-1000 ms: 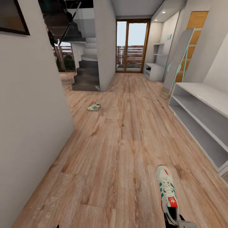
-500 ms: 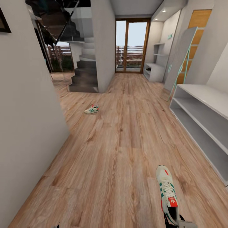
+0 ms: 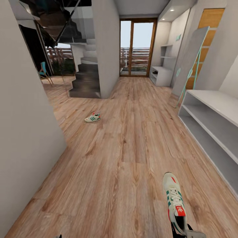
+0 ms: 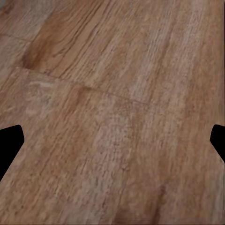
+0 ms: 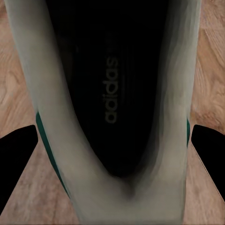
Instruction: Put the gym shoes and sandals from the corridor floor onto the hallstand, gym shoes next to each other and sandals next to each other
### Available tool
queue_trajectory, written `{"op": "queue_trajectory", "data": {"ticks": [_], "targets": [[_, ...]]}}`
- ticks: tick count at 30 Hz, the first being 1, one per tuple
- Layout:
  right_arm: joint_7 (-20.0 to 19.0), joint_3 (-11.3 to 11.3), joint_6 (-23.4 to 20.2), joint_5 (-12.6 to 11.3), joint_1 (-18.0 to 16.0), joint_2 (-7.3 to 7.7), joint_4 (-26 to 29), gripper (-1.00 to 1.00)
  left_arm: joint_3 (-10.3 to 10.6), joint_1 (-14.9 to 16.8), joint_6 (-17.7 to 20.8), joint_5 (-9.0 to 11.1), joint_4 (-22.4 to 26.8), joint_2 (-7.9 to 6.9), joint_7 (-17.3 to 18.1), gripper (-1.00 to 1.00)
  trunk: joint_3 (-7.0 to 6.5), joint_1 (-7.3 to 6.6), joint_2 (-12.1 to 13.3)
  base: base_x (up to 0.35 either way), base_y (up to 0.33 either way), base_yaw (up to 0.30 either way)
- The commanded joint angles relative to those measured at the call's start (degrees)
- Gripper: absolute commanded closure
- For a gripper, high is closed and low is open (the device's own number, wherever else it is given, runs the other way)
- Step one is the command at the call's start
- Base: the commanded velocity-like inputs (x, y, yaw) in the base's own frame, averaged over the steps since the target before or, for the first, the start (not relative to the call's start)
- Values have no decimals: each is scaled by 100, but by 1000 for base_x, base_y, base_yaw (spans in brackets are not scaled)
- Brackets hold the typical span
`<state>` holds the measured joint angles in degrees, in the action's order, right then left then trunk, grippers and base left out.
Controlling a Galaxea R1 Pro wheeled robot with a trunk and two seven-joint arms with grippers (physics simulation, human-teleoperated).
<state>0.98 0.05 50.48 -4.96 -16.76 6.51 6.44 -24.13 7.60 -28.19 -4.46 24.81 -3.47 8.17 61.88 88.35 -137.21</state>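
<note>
Head view: wood plank floor [image 3: 125, 148], staircase [image 3: 82, 79], prob. glass door [image 3: 137, 48] beyond.

Right tool [image 3: 181, 231] is clamped low at the frame's bottom; left tool [image 4: 112, 140] spread wide.

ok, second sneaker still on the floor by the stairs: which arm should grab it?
Left, probably. The right gripper is shut on one gym shoe, so it's occupied. The left gripper hangs open over bare corridor floor, and the other gym shoe lies ahead to the robot's left.
</note>
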Motion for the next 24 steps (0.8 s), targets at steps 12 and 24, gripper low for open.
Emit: {"op": "queue_trajectory", "data": {"ticks": [12, 24], "targets": [[-10, 3, 14, -31, -3, 0, -2, 100, -48, 5, -20, -46, -3, 4, 36, -100, 5, 2, -2, 337, -104, 0], [-10, 3, 14, -31, -3, 0, -2, 100, -48, 5, -21, -46, -3, 4, 36, -100, 5, 2, -2, 337, -104, 0]]}}
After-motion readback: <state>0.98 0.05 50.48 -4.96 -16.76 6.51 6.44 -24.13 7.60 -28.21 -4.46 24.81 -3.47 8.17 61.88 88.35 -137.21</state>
